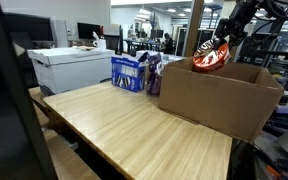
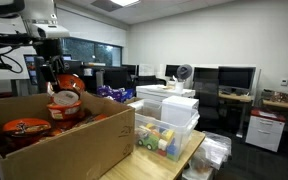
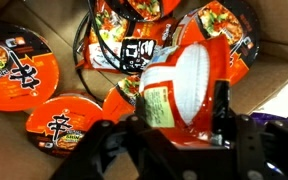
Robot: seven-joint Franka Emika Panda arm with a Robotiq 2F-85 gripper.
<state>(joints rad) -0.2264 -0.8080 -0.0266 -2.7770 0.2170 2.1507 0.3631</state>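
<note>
Fingers point(image 3: 221, 108) grip 1 red noodle bowl point(image 3: 179, 85) above the cardboard box point(image 1: 219, 100) holding more bowls point(image 3: 19, 65).

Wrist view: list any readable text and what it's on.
"辛": lid of the left noodle bowl.
"辛": lid of the lower noodle bowl.
Sticker on the held bowl: print too blurred to read.
Exterior views: nothing legible.

A light wooden table point(image 1: 134, 130) fills the lower middle in an exterior view, with a white cabinet point(image 1: 69, 68) behind it at the left. In an exterior view a white wall point(image 2: 214, 35) spans the upper right. Dark monitors point(image 2: 234, 78) line desks below it, a fan point(image 2: 182, 72) stands mid-frame, and a ceiling light point(image 2: 122, 3) glows at the top.
</note>
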